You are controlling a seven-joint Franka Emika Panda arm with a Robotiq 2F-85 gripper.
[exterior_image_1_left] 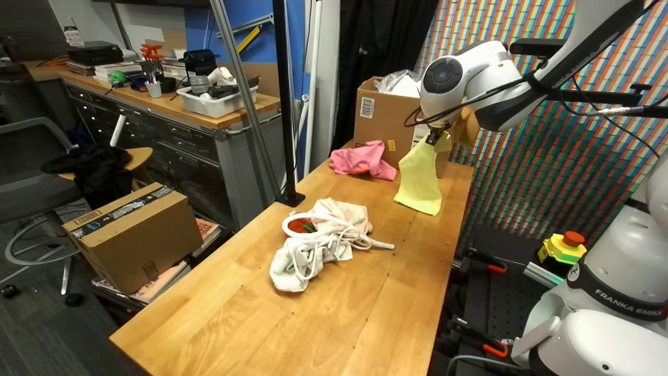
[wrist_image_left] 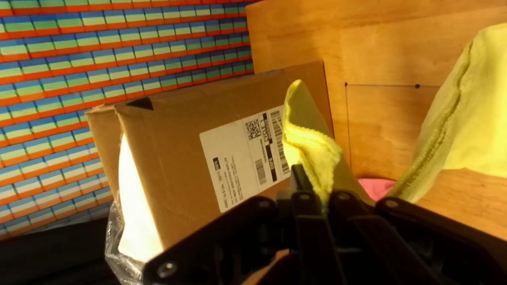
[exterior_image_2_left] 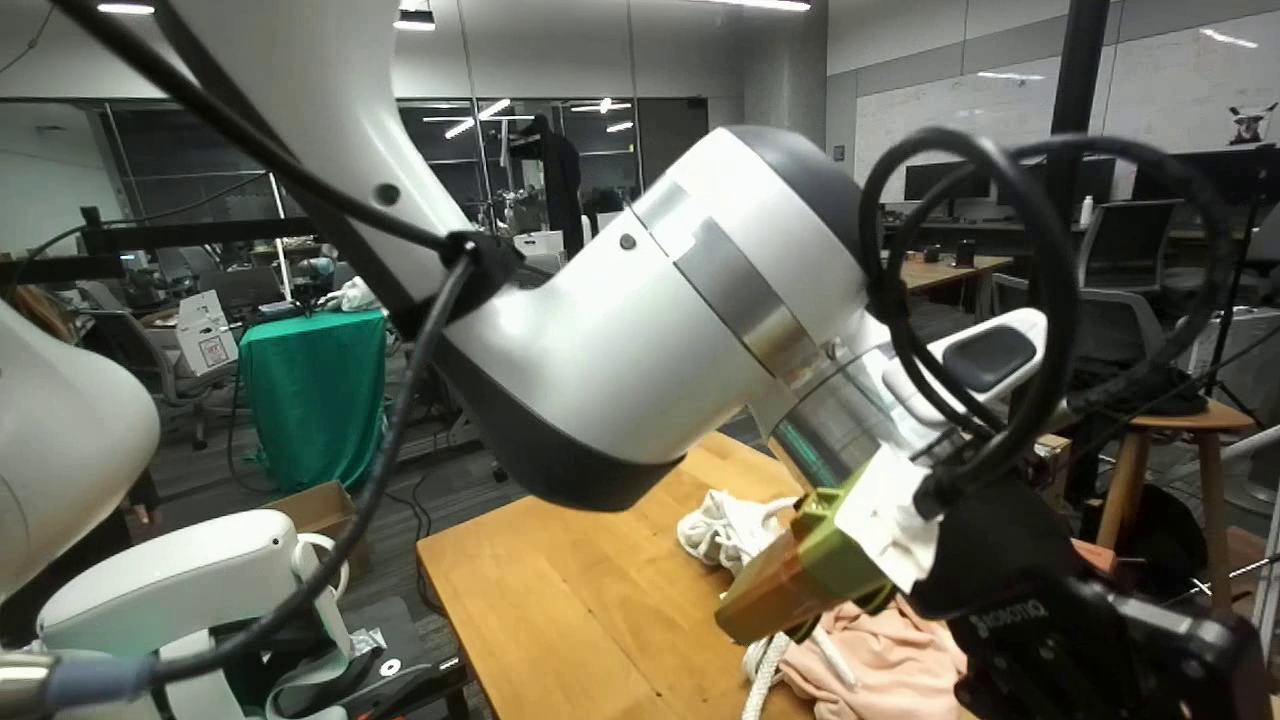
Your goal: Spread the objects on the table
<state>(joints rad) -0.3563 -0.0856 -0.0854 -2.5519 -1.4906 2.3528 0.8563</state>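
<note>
Currently held: yellow-green cloth (exterior_image_1_left: 419,180), gripped near its upper end and draped downward over the desk (exterior_image_1_left: 308,329); whether its lower edge touches the wood cannot be told.
Hand (exterior_image_1_left: 432,138): clenched on the yellow-green cloth; in the wrist view the fingers (wrist_image_left: 302,182) press the fabric between them, and a folded corner projects beyond the tips.
Arm (exterior_image_1_left: 498,86): reaches above the desk; shows in both exterior views.
Cardboard box (exterior_image_1_left: 383,122): stands on the desk near the hand, clear plastic (exterior_image_1_left: 392,81) at its top; a printed white label (wrist_image_left: 225,146) shows in the wrist view.
Pink cloth (exterior_image_1_left: 360,161): lies crumpled on the desk, just beside the cardboard box.
Peach cloth (exterior_image_1_left: 348,211): lies rumpled on the desk, well apart from the hand.
Whitish rag (exterior_image_1_left: 288,269): lies bunched beside the peach cloth; strands of white cord (exterior_image_2_left: 764,662) cross it.
Red item (exterior_image_1_left: 297,225) and dark green piece (exterior_image_1_left: 310,227): sit together within a white loop (exterior_image_1_left: 285,227) beside the peach cloth; shapes too small to tell.
Black post (exterior_image_1_left: 287,104): upright at the desk edge.
</note>
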